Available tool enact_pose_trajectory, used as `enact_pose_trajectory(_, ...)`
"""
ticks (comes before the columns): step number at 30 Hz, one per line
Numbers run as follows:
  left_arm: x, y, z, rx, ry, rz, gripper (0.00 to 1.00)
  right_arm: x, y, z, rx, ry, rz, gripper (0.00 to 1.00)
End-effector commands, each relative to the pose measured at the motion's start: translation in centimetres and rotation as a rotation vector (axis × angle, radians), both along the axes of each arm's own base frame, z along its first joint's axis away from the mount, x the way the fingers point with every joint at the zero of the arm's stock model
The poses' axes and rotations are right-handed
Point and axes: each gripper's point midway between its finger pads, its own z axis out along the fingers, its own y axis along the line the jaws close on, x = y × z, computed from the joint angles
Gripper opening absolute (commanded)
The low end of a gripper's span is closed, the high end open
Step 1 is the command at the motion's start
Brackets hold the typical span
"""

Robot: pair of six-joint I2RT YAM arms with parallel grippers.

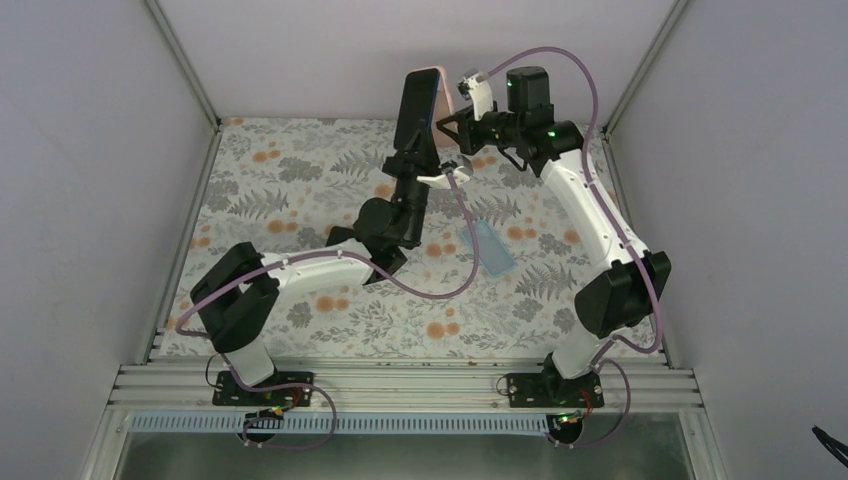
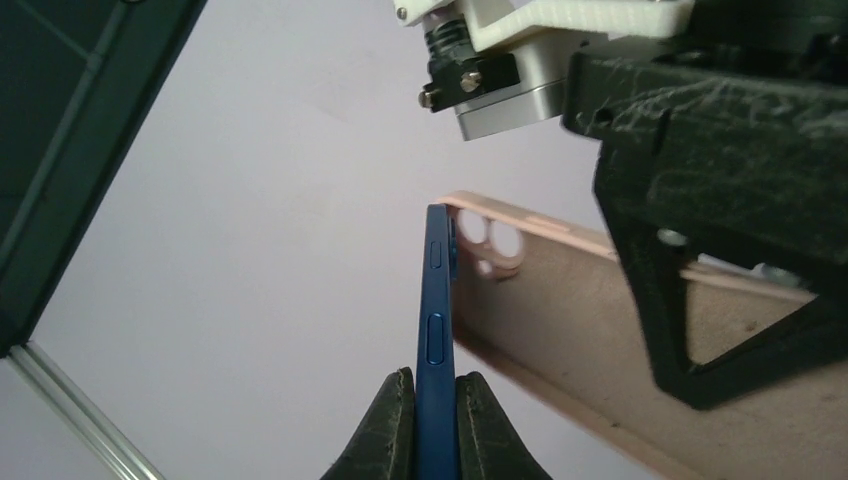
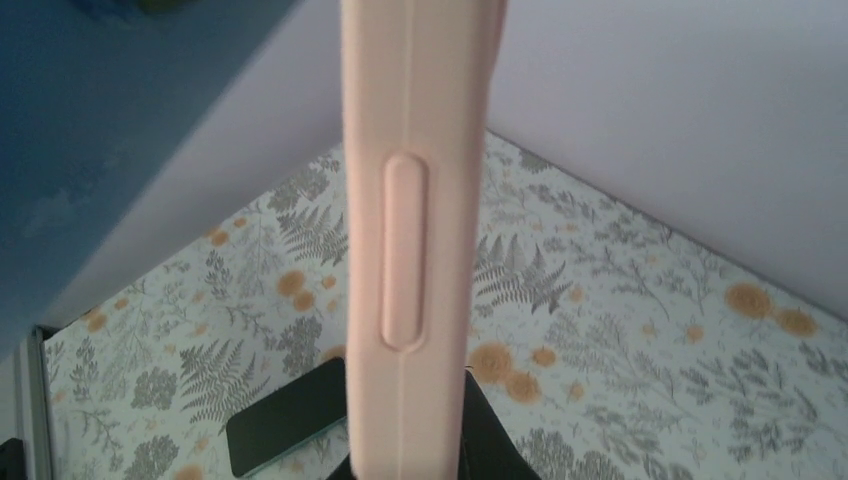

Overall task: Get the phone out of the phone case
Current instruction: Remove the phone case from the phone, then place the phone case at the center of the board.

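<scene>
Left jaws: clamped on the lower end of the slim blue phone (image 2: 438,300), one dark ribbed pad (image 2: 388,435) pressed to each face. The phone stands straight up out of them, edge-on to the left wrist camera, side buttons showing. Right jaws: clamped on the pale pink silicone phone case (image 3: 405,250), which rises edge-on from between them in the right wrist view, its long moulded button bump facing the lens. Both pairs are held high above the counter (image 1: 300,180) and close together, the right jaws just beside the left ones, on their right. Phone against case: the case leans away from the phone to the right, its tan inner lining bare and open to the left wrist camera. Only the corner with the camera cutouts lies right at the phone's upper end; whether they touch there cannot be told. From overhead, the phone's dark screen faces up above the left jaws, with a thin line of pink along its top and right edge. Below the jaws, the counter carries a floral cover of grey ferns and orange blooms. A pale blue flat rectangular sheet (image 1: 487,248) lies on it, nearer the arm bases than either pair of jaws and well apart from both. Purple cables (image 1: 592,90) loop along the white arms.
</scene>
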Motion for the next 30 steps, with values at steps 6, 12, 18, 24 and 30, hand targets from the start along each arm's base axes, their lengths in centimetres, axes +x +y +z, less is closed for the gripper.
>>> enact_pose_trajectory(6,-3.1,2.7,1.1,-0.070,-0.025,-0.019,0.02,-0.3,-1.8,-4.2,-0.068,0.117,-0.020,0.03)
enact_pose_trajectory(12,-4.1,2.9,-4.2,0.030,0.093,-0.033,0.02,0.9,-4.6,-5.4,-0.115,0.134,-0.077,0.03)
enact_pose_trajectory(18,-5.3,4.0,-13.8,0.268,0.222,-0.035,0.02,-1.4,-6.0,-11.8,-0.254,0.320,0.001,0.03)
enact_pose_trajectory(24,-6.7,5.3,-21.7,0.477,0.303,-0.050,0.02,-6.2,-6.3,-18.7,-0.301,0.495,0.100,0.03)
enact_pose_trajectory(30,-7.5,5.5,-27.3,0.610,0.368,-0.067,0.02,-11.9,-6.2,-25.0,-0.347,0.723,0.213,0.04)
